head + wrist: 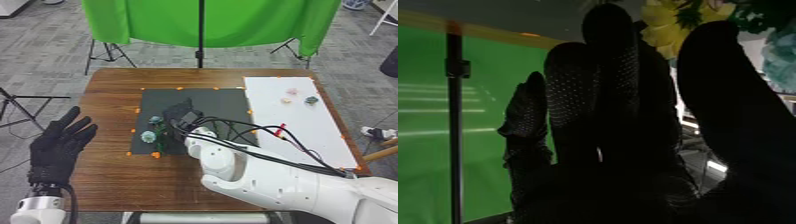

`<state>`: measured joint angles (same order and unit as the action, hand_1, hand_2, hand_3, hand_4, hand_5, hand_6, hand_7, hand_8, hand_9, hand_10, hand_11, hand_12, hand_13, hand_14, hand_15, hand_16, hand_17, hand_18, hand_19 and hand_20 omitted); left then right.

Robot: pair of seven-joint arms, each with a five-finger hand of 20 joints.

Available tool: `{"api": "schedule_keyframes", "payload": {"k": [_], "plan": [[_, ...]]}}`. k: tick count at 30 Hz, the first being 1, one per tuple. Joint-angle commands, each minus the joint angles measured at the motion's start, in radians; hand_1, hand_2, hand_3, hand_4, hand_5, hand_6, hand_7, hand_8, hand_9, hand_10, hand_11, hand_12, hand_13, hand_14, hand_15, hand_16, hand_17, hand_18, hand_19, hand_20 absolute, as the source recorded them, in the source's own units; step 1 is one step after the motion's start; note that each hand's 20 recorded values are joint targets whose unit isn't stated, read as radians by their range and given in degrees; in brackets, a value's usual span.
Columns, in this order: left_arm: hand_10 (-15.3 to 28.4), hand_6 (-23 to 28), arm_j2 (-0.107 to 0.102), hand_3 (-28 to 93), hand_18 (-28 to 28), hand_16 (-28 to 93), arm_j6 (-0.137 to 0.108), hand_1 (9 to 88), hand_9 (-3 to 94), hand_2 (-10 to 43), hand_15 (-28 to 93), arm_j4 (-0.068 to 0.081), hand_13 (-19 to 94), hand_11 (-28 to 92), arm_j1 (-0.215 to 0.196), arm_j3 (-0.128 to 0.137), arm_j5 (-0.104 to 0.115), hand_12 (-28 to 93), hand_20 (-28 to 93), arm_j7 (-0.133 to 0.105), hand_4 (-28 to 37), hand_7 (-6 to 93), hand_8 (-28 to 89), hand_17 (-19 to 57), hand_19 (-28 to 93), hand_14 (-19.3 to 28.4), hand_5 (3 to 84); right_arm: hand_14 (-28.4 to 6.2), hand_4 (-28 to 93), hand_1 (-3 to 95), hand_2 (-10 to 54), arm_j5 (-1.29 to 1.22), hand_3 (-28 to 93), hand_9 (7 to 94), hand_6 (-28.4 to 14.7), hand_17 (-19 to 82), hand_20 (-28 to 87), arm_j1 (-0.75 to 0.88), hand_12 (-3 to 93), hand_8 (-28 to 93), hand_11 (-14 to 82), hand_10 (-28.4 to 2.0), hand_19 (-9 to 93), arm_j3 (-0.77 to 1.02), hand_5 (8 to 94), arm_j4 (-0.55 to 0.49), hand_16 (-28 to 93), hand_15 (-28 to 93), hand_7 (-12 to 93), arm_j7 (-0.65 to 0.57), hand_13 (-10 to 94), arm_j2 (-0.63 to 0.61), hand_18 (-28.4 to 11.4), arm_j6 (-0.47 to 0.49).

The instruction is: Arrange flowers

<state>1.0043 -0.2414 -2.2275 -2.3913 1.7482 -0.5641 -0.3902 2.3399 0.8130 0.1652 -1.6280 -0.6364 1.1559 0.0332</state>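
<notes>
Right hand (180, 111) near yellow flower (660, 30); fingers straight, thumb apart. Left hand (59, 145) spread, left edge of worktop (108, 107). Best: pinch lightly below petals, sparing blue blooms (148, 136).

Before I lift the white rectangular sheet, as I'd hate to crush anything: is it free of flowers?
No, a small pink flower and a small blue-grey flower lie on the white sheet.

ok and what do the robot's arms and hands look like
Both arms are white with smooth, rounded casings. Black cables run along the right arm, and a dark one beside the left arm. The left hand and right hand wear black gloves, the right's dotted with small pale specks.
</notes>
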Motion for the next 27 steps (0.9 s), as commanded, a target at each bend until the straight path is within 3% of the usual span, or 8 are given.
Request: {"api": "schedule_keyframes", "payload": {"k": [1,3,4,5,9,12,23,27], "plan": [[21.0,9.7,-0.037,77,28.4,-9,-0.026,21.7,36.3,8.0,51,0.004,25,23,-0.031,-0.02,0.04,10,11,-0.036,-28.3,9.6,-9,-8.9,57,28.4,40.2,-8.9,-28,38.2,-9.5,-0.061,79,76.9,2.8,21,46,0.004,21.8,-13,38.5,-10.1,83,0.071,67.3,-0.068,18,75,14,0.0,63,-0.043,-21.3,-0.026],[21.1,9.7,-0.03,77,28.4,-9,-0.009,21.7,36.3,7.9,51,0.01,25,23,-0.022,-0.025,0.039,10,11,-0.038,-28.3,9.6,-9,-8.9,57,28.4,40.2,-9.1,-28,37.7,-9.5,-0.228,79,76.5,2.4,20,47,0.054,21.4,-13,39.1,-10.1,83,0.175,66.5,-0.121,18,76,14,-0.026,63,-0.061,-21.4,-0.014],[21.1,9.7,-0.035,78,28.4,-9,-0.012,21.7,36.3,7.8,51,0.011,25,23,-0.019,-0.031,0.047,10,11,-0.047,-28.3,9.6,-9,-8.9,57,28.4,40.2,-9.3,-28,37.6,-9.5,-0.297,80,76.0,2.4,20,47,0.077,21.4,-13,39.5,-10.3,83,0.224,66.0,-0.152,18,76,14,-0.045,62,-0.078,-21.4,-0.006],[21.0,9.7,-0.027,78,28.4,-9,-0.012,21.7,36.3,7.7,51,0.01,25,23,-0.017,-0.025,0.036,11,11,-0.032,-28.3,9.6,-9,-8.9,57,28.4,40.2,-9.4,-28,38.0,-9.5,-0.333,80,75.3,2.2,20,47,0.114,21.5,-13,39.8,-10.5,83,0.288,65.6,-0.177,18,76,14,-0.042,62,-0.091,-21.5,0.022],[21.0,9.7,-0.058,78,28.4,-9,-0.033,21.8,36.3,7.5,51,0.001,25,23,-0.046,-0.023,0.062,10,11,-0.07,-28.3,9.6,-9,-8.9,57,28.4,40.1,-10.4,-28,39.1,-9.5,-0.4,79,73.8,0.9,18,48,0.141,22.4,-12,39.5,-10.6,83,0.37,64.3,-0.241,18,77,13,-0.06,60,-0.178,-21.7,-0.006],[21.1,9.7,-0.053,78,28.4,-9,-0.033,21.9,36.2,7.4,51,0.003,25,23,-0.044,-0.026,0.062,10,11,-0.073,-28.3,9.6,-9,-8.9,57,28.4,40.2,-10.7,-28,39.3,-9.5,-0.428,79,73.1,0.9,18,48,0.157,21.9,-12,38.5,-10.9,82,0.423,64.3,-0.262,17,77,13,-0.079,60,-0.256,-21.8,-0.06],[21.0,9.7,-0.03,78,28.4,-9,-0.018,22.1,36.3,7.6,51,0.001,25,23,-0.039,-0.043,0.034,11,11,-0.045,-28.3,9.7,-9,-8.8,57,28.4,40.2,-11.8,-28,38.0,-9.5,-0.359,82,65.5,0.9,17,48,0.105,14.5,-13,26.6,-13.1,80,0.386,61.5,-0.142,13,72,14,-0.167,55,-0.494,-21.7,-0.214],[21.0,9.8,-0.037,78,28.4,-9,-0.029,22.7,36.3,7.5,51,0.0,25,23,-0.043,-0.045,0.044,11,11,-0.062,-28.0,9.6,-9,-8.8,57,28.4,40.2,-11.7,-28,38.3,-9.5,-0.303,83,63.5,1.4,17,48,0.071,13.9,-13,22.8,-13.8,80,0.312,60.7,-0.075,12,71,15,-0.195,55,-0.513,-21.8,-0.197]]}}
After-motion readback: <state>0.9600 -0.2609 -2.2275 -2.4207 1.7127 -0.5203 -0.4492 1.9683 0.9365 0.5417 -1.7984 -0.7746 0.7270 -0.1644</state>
